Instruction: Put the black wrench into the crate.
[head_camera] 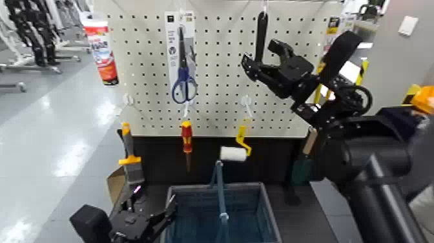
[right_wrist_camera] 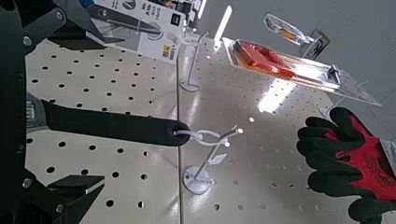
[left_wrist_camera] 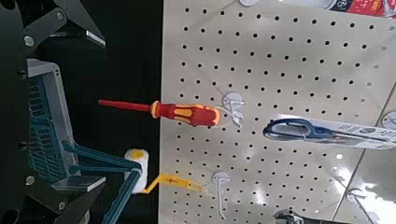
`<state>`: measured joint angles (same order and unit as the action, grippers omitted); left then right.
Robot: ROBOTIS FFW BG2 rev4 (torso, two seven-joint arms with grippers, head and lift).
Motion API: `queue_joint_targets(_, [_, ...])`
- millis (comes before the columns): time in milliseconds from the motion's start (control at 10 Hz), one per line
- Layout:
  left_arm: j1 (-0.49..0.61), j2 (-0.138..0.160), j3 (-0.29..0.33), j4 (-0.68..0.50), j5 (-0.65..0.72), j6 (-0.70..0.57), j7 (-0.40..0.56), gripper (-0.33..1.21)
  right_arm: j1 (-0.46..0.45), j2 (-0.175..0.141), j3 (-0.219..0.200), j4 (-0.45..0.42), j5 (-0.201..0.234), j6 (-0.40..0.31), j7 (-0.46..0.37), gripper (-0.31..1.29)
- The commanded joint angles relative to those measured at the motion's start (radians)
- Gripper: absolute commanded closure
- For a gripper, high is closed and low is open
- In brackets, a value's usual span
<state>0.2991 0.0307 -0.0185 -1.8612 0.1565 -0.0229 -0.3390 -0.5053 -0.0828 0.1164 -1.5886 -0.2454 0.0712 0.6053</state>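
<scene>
Still early: our right pincer (head_camera: 258,63) brackets, seemingly unclosed, the hanging black wrench (head_camera: 261,32); the crate (head_camera: 268,210) waits, left pincer (head_camera: 155,223) open.

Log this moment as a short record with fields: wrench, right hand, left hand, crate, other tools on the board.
wrench: long slim black metal wrench hangs upright from a hook on the white pegboard
right hand: right hand raised at the wrench's lower end, fingers open, one either side of it
left hand: left hand low beside the crate, open
crate: blue-grey mesh plastic crate below the board, wrench not in it
other tools: blue-handled scissors, red-and-yellow screwdriver
</scene>
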Motion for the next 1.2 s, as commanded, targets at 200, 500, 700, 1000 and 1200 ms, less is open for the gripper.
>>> queue_joint_targets(200, [-0.002,0.000,-0.001,0.000,0.000,0.001,0.000,0.26,-0.004,0.001,0.009,-0.010,0.009,0.007,-0.019,1.02])
queue_joint_targets(500, [-0.005,0.000,-0.003,0.002,-0.002,0.003,0.000,0.26,-0.009,0.001,0.012,-0.016,0.025,0.013,-0.024,1.16])
queue_joint_targets(700, [-0.005,-0.002,-0.003,0.003,-0.002,0.004,0.000,0.26,-0.010,0.001,0.011,-0.017,0.031,0.012,-0.029,1.16])
queue_joint_targets(1000, [-0.005,-0.002,-0.001,0.003,-0.002,0.004,0.000,0.26,-0.015,0.001,0.011,-0.021,0.038,0.009,-0.029,1.16])
queue_joint_targets(1200, [-0.005,-0.002,-0.001,0.005,-0.003,0.004,0.000,0.26,-0.016,0.000,0.002,-0.034,0.049,-0.001,-0.032,1.16])
